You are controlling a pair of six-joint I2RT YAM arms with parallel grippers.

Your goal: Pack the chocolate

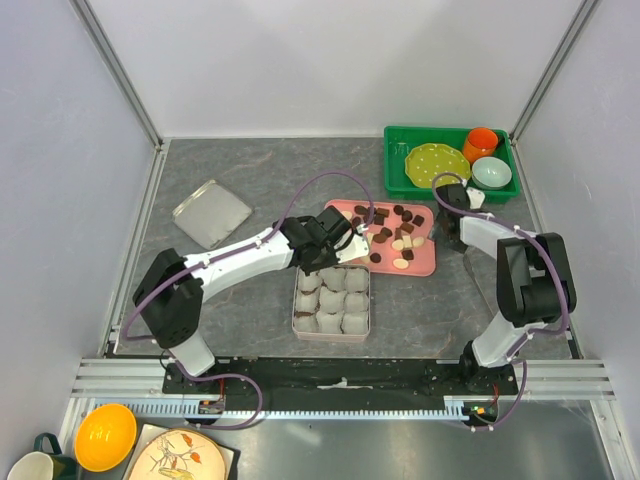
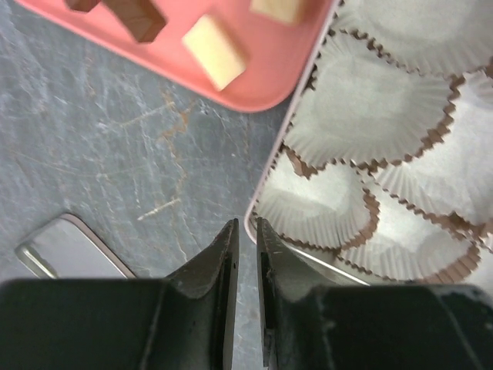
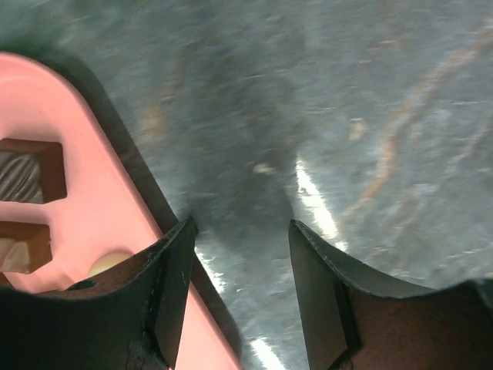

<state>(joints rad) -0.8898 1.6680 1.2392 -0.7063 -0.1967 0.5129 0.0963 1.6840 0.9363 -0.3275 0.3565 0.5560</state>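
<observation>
**Q:** where's the chocolate kept rn?

**A:** The small dark-brown and cream chocolate pieces [image 1: 398, 211] are spread over the flat pink plastic tray [image 1: 424, 266], beside the rectangular metal tin [image 1: 296, 300].

**Q:** grippers?

**A:** The left gripper [image 2: 246, 225] is pinched nearly together, seemingly on nothing. The right gripper [image 3: 243, 227] is held spread over the grey tabletop [image 1: 250, 170].

Enclosure: plain white back wall [image 1: 330, 60], pale left side panel [image 1: 60, 200] and right side panel [image 1: 600, 150], all bare. Aluminium struts [image 1: 118, 70] slanting down to the rear corners. Counter [image 1: 260, 180] dark grey, marbled, with faint rust and pale veins. Slotted aluminium rail [image 1: 110, 378] across the near edge. Smooth grey ledge [image 1: 400, 450] in front of the rail. Lighting even and diffuse, shadows soft. Bright glare streak [image 3: 308, 185] on the counter in the right wrist view.
</observation>
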